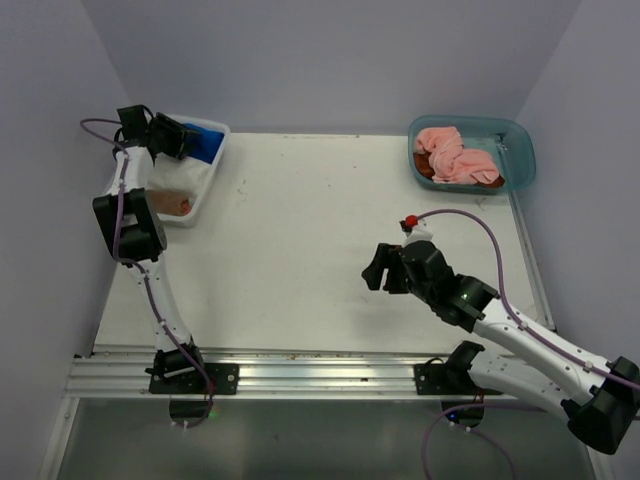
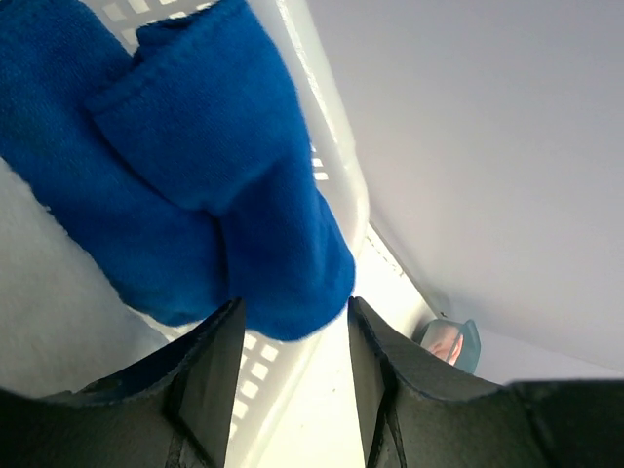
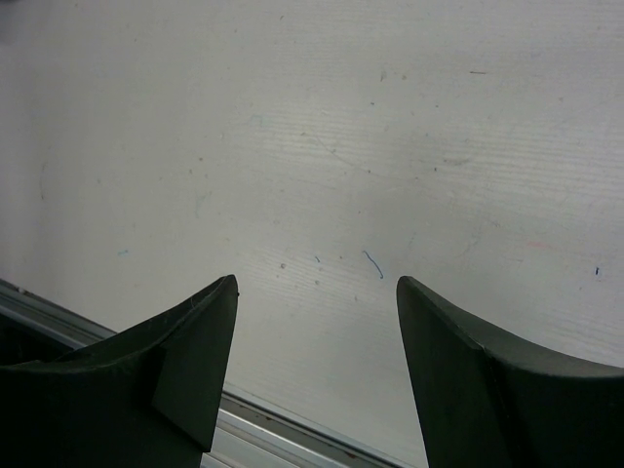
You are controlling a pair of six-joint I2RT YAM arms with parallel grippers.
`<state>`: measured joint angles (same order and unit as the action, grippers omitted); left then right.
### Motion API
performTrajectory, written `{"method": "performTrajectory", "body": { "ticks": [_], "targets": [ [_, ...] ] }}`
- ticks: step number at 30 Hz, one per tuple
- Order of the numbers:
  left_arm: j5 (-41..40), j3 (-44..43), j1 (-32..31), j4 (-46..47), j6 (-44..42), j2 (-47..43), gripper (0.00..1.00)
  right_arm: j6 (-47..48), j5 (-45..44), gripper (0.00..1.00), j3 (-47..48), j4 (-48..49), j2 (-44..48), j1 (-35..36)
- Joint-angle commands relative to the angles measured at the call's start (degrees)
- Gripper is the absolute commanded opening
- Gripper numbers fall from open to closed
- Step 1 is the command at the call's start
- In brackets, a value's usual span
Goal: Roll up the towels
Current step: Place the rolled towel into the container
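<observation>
Left gripper (image 2: 292, 327), part-open, seems clear of the blue towel (image 2: 214, 166) just ahead; we risk a jaw catching and unrolling it.

Soft, even light fills your overhead view — shadows faint. At your left wrist, the blue towel (image 2: 195, 166) blurs close up, the basket rim (image 2: 331, 146) glares white.

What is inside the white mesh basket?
A blue towel at the far end, a brown towel at the near end. The left gripper hides the far corner beneath it.
</observation>
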<state>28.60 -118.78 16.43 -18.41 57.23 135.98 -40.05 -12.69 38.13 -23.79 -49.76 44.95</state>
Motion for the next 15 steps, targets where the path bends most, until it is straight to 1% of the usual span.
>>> {"method": "performTrajectory", "body": {
  "ticks": [1,5,9,12,15],
  "targets": [
    [-0.1,1.2,0.8,-0.7,-2.8,-7.8,0.5,-0.1,-2.7,0.7,2.2,-1.8,1.7,-0.1],
    [-1.4,2.7,0.7,-3.4,-4.9,-11.5,0.52,2.1,-3.4,0.7,3.6,-3.3,1.9,0.0],
    [-2.5,8.2,0.7,-4.0,-7.1,-17.3,0.54,2.5,-6.0,0.71,4.3,-5.6,1.9,0.0],
    [-4.9,12.6,0.7,-5.0,-10.0,-21.4,0.55,2.1,-7.0,0.71,4.3,-6.0,1.8,0.0],
    [-9.4,18.6,-0.4,-4.8,-13.9,-30.9,0.55,1.2,-8.9,0.71,4.2,-6.3,0.9,0.0]
  ]
}}
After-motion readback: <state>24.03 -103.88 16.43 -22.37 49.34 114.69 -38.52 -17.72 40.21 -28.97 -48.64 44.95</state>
